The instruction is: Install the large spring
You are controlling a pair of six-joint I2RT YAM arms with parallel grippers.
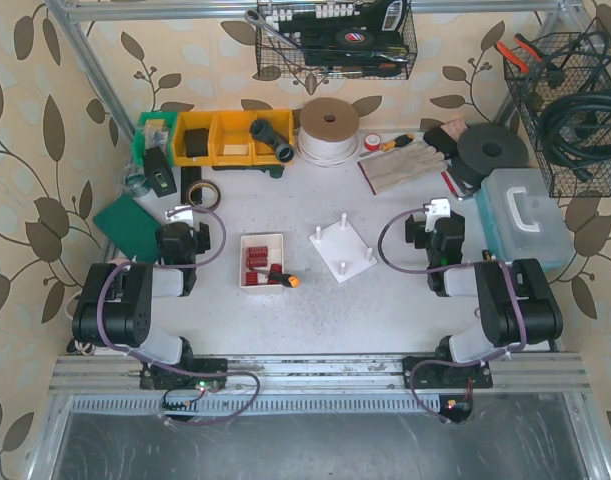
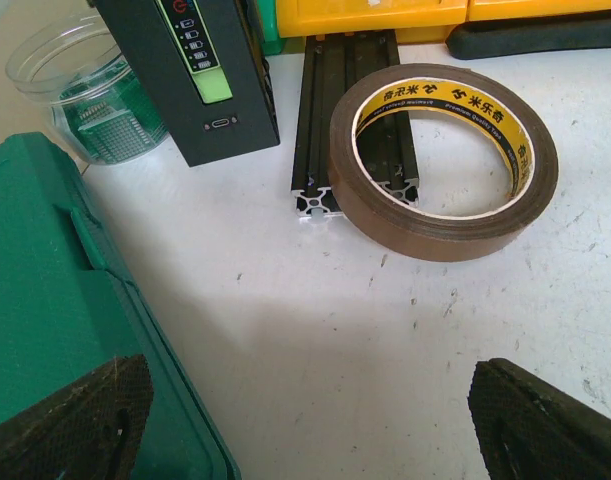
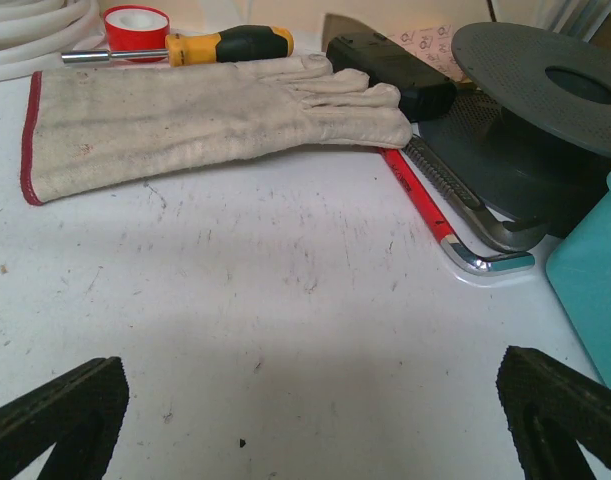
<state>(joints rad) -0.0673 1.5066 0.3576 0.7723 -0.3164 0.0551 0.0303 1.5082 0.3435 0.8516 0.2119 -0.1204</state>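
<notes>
The pick-up is judged not yet begun: left gripper [image 2: 305, 425] and right gripper [image 3: 307, 420] are spread, nothing pinched, and the springs [image 1: 255, 264] in the tray [image 1: 263, 238] between them must be reached next.

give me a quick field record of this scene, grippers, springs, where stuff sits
left gripper: open, empty, facing tape
right gripper: open, empty, facing glove
springs: red, in tray, between the arms
screwdriver: across the tray's near right corner
peg plate: right of the tray, pegs bare
task: no spring picked up yet
</notes>
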